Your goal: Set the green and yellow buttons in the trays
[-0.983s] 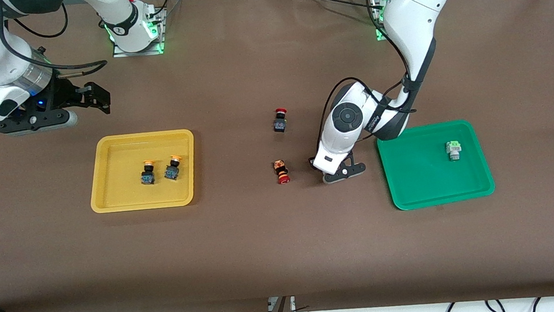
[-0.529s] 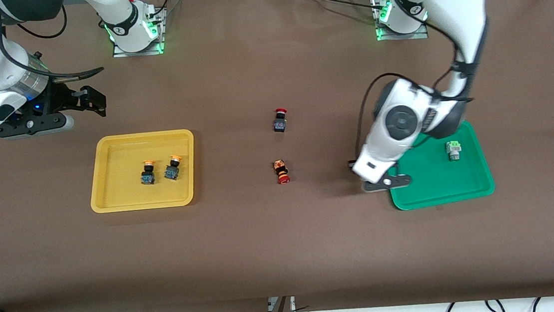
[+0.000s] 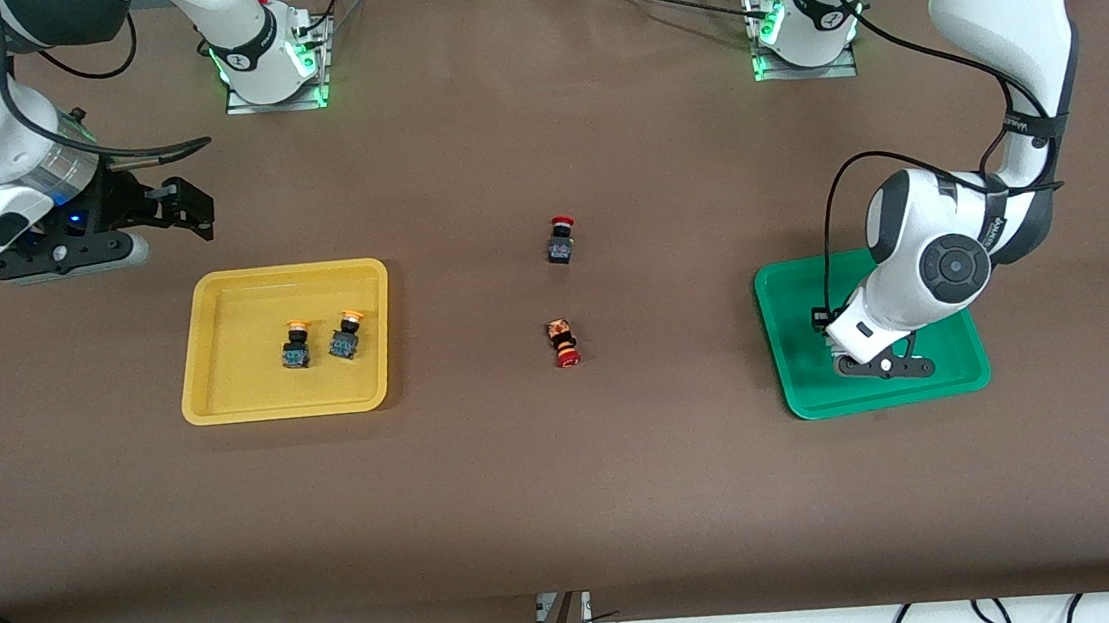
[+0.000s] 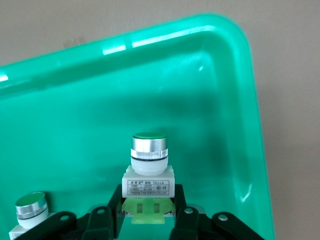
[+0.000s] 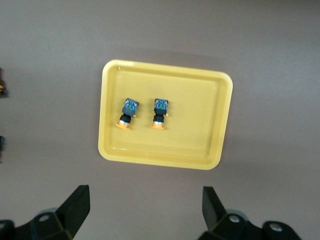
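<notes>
My left gripper (image 3: 878,364) is low over the green tray (image 3: 801,370), shut on a green button (image 4: 148,176); its fingers (image 4: 178,199) clamp the pale green base. A second green button (image 4: 30,206) lies in the tray beside it; my left arm hides both in the front view. The yellow tray (image 3: 219,381) holds two yellow buttons (image 3: 295,344) (image 3: 347,334), also seen in the right wrist view (image 5: 128,113) (image 5: 160,112). My right gripper (image 3: 188,198) waits open and empty above the table by the yellow tray (image 5: 215,125).
Two red-capped black buttons sit mid-table between the trays: both on their sides, one nearer the front camera. Cables trail at the arm bases along the table's edge.
My left arm has swung from beside the red buttons over to the green tray, carrying the green button. My right gripper has barely moved.
</notes>
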Tool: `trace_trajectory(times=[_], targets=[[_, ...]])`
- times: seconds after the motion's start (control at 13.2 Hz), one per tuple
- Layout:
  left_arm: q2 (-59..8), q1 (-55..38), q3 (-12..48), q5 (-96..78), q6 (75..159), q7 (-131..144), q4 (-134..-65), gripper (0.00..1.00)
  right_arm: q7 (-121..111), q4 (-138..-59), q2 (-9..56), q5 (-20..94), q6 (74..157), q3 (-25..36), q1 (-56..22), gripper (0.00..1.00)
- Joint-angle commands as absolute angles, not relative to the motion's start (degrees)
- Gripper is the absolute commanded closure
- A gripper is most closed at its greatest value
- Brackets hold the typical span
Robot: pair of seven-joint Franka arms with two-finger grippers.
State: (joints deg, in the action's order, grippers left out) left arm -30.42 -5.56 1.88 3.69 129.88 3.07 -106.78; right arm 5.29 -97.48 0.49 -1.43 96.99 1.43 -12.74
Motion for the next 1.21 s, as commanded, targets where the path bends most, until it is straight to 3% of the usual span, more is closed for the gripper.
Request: trace_trajectory(times=[0.0,0.08,0.15,0.23,0.3,0.53,0.83,1.13], targets=[[-28.13,-5.54,1.76,2.55,134.19,1.14,-113.45,0.81,5.01,-90.29,3.60,-2.20,96.07,0.70,-11.52,0.01],[-27.69,-5.54,1.67,2.55,136.30,1.14,-115.21,0.69,5.01,-89.74,4.21,-2.20,96.06,0.79,-11.43,0.01],[-27.77,-5.45,1.58,2.55,137.10,1.23,-115.57,0.45,4.84,-89.65,4.57,-2.20,96.24,0.79,-11.43,0.01],[-27.69,-5.45,1.50,2.55,137.11,1.58,-115.23,0.11,5.01,-89.56,4.74,-2.20,96.24,0.79,-11.43,0.01],[-26.90,-5.45,1.49,2.37,136.59,2.10,-114.70,0.00,5.01,-89.56,5.27,-1.85,96.24,0.79,-11.43,0.01],[-23.57,-5.54,1.49,-0.35,132.92,3.51,-110.24,0.00,5.01,-89.56,5.27,-2.02,95.89,0.70,-12.13,0.01],[-17.15,-5.80,1.41,-0.26,119.65,3.69,-100.31,0.00,4.83,-89.65,5.27,-1.49,95.28,0.79,-11.51,0.01],[-10.12,-5.89,0.36,-0.44,106.47,6.93,-96.87,0.00,4.83,-89.74,5.27,-1.41,95.10,0.79,-11.51,0.01]])
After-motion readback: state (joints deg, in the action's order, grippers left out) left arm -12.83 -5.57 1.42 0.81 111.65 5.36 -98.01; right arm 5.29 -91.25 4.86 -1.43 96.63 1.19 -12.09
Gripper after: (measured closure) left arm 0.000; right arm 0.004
